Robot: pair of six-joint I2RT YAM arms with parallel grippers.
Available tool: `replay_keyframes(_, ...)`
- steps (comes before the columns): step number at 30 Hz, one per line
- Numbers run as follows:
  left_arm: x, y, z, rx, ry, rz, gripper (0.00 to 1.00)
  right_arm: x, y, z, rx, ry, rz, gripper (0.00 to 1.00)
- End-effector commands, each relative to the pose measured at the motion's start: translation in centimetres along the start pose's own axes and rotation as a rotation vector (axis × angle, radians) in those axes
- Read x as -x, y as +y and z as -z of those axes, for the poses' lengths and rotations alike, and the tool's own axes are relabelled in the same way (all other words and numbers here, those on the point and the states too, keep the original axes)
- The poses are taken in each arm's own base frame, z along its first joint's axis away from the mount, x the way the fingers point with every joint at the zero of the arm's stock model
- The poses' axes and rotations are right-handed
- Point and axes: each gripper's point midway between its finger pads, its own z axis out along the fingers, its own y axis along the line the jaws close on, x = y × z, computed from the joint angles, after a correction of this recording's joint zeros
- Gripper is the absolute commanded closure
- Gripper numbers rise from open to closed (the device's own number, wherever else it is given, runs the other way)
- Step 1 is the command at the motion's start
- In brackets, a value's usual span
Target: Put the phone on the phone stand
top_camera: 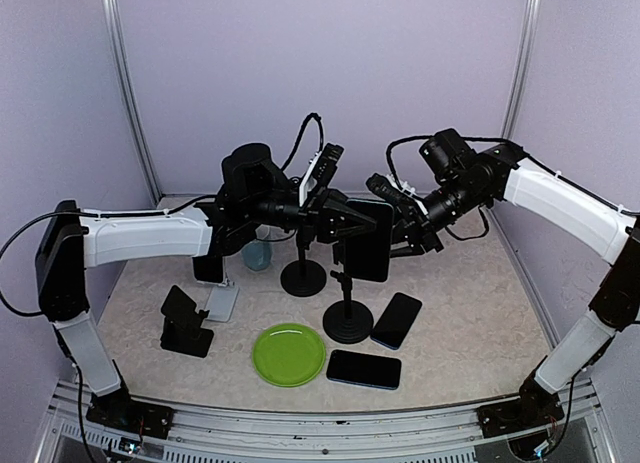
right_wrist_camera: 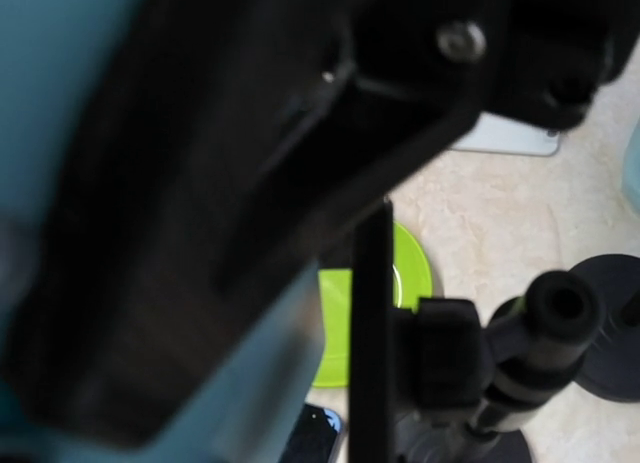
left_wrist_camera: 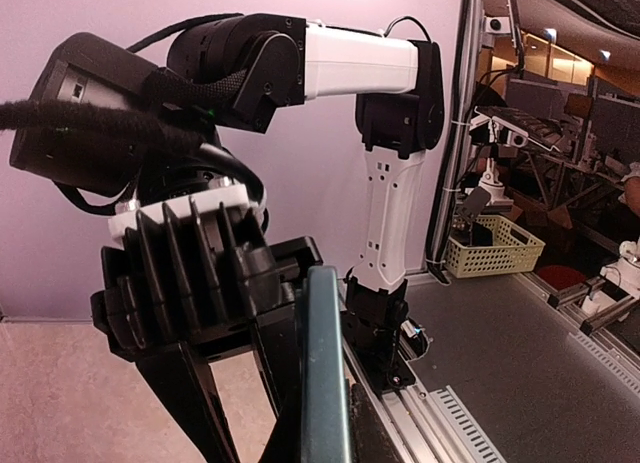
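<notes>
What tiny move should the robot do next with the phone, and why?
Probably ease the dark teal-edged phone slightly left into the clamp of the black round-based phone stand. The phone is upright over that stand, its edge close beside the clamp, so it seems not seated yet.

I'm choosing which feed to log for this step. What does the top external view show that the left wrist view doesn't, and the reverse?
Only the top external: the green plate, a spare phone lying flat beside it, and the stand by the raised phone. Only the left wrist: a yellowish basket outside the cell, and the raised phone seen edge-on. Both: the raised phone and the right arm.
</notes>
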Motion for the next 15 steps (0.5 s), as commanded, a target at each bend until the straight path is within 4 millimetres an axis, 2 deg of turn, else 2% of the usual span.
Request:
replay_keyframes(1, 0.6, 3.0, 1.7, 0.066, -0.060, -0.075, 1.00, 0.1, 2.0, -0.5, 0.109, -0.012, -0.065, 1.00)
replay_keyframes(15, 0.1, 5.1, 3.8, 0.092, -0.098, -0.048, 1.00, -0.3, 2.1, -0.5, 0.107, 0.000, -0.057, 1.00)
